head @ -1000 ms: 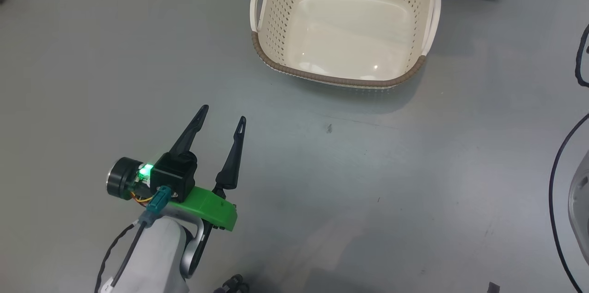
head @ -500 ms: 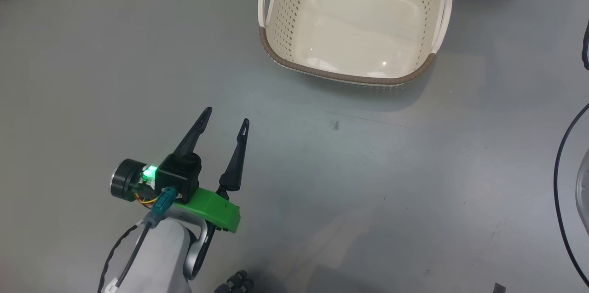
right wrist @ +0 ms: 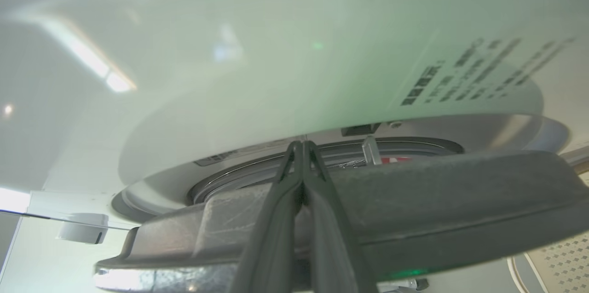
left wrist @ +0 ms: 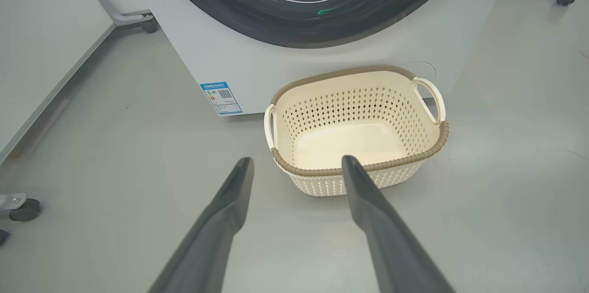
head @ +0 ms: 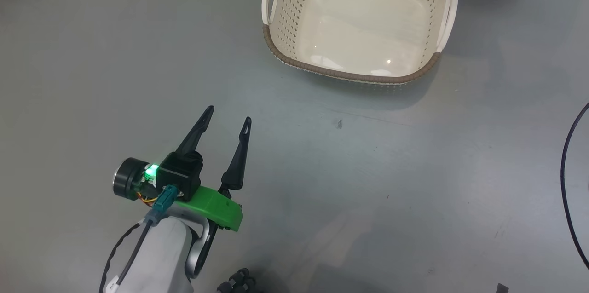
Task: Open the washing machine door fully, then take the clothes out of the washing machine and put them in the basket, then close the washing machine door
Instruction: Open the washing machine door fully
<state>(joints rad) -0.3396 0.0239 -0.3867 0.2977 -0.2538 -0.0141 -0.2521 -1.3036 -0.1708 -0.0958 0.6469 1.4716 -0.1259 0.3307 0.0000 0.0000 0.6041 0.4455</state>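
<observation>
Cream basket (head: pixel 359 77), head view: empty; sits slightly higher and further right in frame than a second ago, as does the floor (head: pixel 414 169), so the camera has moved, not the basket.
Left gripper (head: pixel 229 113), head view: fingers apart, empty, well short of the basket.
Left wrist view: basket stands just before the washing machine (left wrist: pixel 322 63), below the washing machine door (left wrist: pixel 313 17).
Right gripper (right wrist: pixel 301 146), right wrist view: fingers together at the door's rim; door ajar; clothes (right wrist: pixel 391 160) a red sliver inside.
Task reading: door-opening in hand; nothing unloaded yet.

Bright even light, soft shadow beside the basket (head: pixel 349 75), blurred glare across the washing machine (right wrist: pixel 230 54).
</observation>
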